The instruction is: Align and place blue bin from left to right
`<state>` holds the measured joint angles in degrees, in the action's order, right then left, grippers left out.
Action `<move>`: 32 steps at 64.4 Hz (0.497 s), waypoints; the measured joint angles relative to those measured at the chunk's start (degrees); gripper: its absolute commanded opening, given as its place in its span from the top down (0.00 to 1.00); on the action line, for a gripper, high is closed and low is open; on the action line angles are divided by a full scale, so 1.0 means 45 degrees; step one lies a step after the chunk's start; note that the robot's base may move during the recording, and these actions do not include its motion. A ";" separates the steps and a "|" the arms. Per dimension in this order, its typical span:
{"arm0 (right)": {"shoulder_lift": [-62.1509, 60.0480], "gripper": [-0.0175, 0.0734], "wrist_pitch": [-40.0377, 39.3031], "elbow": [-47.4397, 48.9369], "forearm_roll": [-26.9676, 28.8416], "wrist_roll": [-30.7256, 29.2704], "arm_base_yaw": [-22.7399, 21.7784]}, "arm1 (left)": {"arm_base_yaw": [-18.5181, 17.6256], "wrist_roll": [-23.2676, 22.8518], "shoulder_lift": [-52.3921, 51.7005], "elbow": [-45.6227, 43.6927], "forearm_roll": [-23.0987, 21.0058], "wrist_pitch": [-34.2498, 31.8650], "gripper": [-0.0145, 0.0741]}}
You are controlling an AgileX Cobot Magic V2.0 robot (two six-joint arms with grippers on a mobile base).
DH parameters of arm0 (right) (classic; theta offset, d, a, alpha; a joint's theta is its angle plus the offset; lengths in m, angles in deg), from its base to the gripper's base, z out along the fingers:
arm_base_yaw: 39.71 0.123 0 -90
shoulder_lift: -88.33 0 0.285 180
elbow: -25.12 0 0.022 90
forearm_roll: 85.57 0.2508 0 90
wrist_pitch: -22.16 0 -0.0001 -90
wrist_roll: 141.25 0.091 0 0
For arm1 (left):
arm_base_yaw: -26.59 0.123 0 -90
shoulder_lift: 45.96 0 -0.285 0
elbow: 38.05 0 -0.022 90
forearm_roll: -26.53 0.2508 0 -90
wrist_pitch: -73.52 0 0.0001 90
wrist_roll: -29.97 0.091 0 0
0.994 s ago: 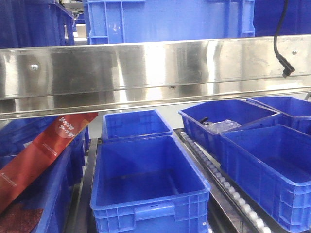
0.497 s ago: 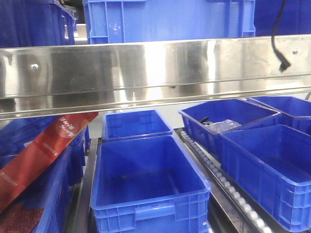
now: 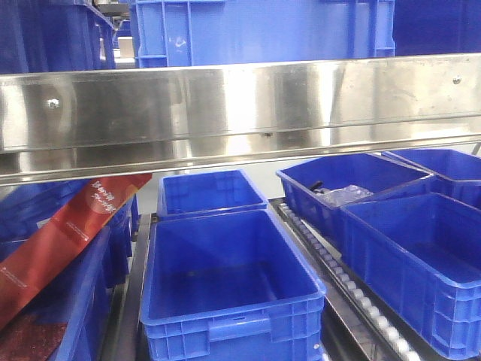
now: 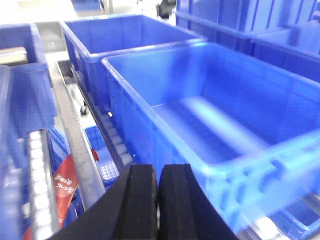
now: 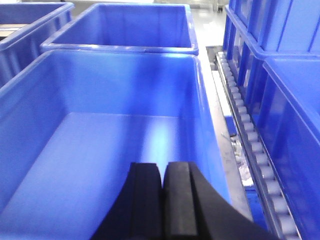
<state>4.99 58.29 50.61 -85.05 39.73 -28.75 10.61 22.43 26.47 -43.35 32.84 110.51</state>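
Note:
The blue bin (image 3: 263, 30) is a large lighter-blue crate with ribbed corners, standing on the upper shelf at the top of the front view. In the left wrist view what looks like the same bin (image 4: 215, 110) fills the right side, blurred. My left gripper (image 4: 158, 170) is shut and empty, hanging just outside the bin's near left corner. In the right wrist view the bin (image 5: 100, 125) lies open and empty below. My right gripper (image 5: 163, 167) is shut with nothing in it, above the bin's inside near the right wall. Neither gripper shows in the front view.
A steel shelf rail (image 3: 240, 105) crosses the front view. Darker blue bins (image 3: 225, 278) sit on the lower shelf beside a roller track (image 3: 338, 278), and a red packet (image 3: 68, 233) leans at the left. A second bin (image 5: 125, 25) stands behind the near one. More bins (image 5: 280, 75) stand to the right.
The black cable that hung at the upper right of the front view has moved up and out of sight. The bins have not moved.

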 measured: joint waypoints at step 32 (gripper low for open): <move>-0.8865 0.89 -0.1831 -0.7649 -0.0421 -0.0026 0.0000 | 0.0000 -0.0022 -0.4547 0.3037 0.0689 -0.0306 0.83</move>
<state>-34.90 50.05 16.19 -86.94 39.61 -28.75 10.61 22.33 6.01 -29.68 35.94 109.14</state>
